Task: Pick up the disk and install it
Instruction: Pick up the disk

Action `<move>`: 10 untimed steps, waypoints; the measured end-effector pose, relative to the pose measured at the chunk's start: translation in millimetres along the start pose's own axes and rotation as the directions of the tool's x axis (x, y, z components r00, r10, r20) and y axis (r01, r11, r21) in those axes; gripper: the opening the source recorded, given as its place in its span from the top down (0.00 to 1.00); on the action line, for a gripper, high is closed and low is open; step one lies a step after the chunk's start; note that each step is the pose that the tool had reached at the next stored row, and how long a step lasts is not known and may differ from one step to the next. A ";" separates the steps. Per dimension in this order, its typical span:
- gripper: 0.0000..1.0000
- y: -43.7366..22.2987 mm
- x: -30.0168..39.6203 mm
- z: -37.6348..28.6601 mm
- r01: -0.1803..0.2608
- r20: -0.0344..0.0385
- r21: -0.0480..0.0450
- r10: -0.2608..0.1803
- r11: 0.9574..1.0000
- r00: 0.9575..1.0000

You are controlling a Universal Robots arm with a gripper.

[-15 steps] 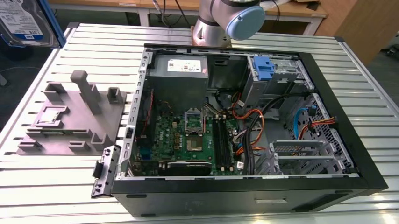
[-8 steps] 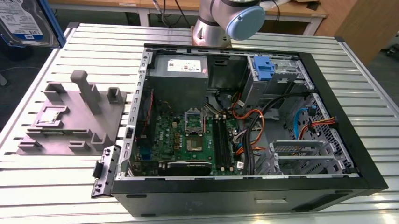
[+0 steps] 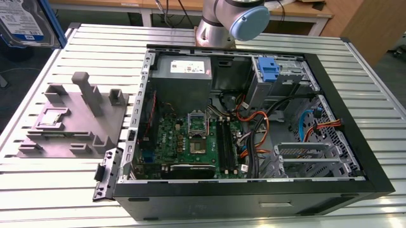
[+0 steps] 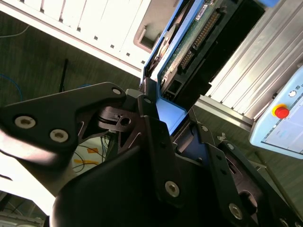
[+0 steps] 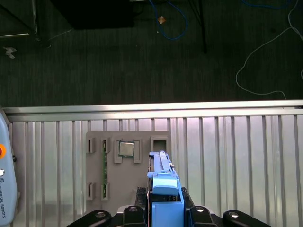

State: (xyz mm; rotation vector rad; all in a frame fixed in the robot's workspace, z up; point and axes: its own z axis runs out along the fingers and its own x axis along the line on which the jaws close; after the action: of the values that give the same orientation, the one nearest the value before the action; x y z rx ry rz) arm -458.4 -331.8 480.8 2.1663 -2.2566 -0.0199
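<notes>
- Disk (image 3: pixel 25 23) hangs in the air at the exterior view's upper left, above the table's far corner and well apart from the open computer case (image 3: pixel 254 202); its label faces the camera, with the blue carrier frame running down its edge
- gripper (image 5: pixel 165 210) is clamped on the disk (image 5: pixel 164 182); in the first wrist view the black fingers (image 5: pixel 142 213) press on either side of the blue frame, so the drive stands edge-on between them; gripping the plastic frame likely keeps pressure off the circuit board
- in the second wrist view the green board and connector side of the disk (image 4: pixel 189 42) point away from the fingers, leaving that end free, which I judge suits sliding it into a bay
- below the held drive lies the grey fixture plate (image 5: pixel 128 165) on the slatted table (image 5: pixel 236 165), with a small square chip (image 5: pixel 125 149) seated in it and an empty pocket beside that
- inside the case, a blue bracket (image 3: pixel 269 71) stands upright at the far side, and a metal drive cage (image 3: pixel 304 159) sits near the front
- pick-up looks done; installation is not.
</notes>
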 end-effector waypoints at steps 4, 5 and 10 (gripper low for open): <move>0.64 0.0 0.0 -0.5 0.000 0.000 0.000 0.000 1.000 1.000; 0.64 0.0 0.0 -0.6 0.000 0.000 0.000 0.000 1.000 1.000; 0.64 0.0 0.0 -2.3 0.000 0.000 0.000 0.000 1.000 1.000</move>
State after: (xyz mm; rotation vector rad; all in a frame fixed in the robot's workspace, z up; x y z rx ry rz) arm -458.4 -331.8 483.0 2.1663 -2.2566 -0.0199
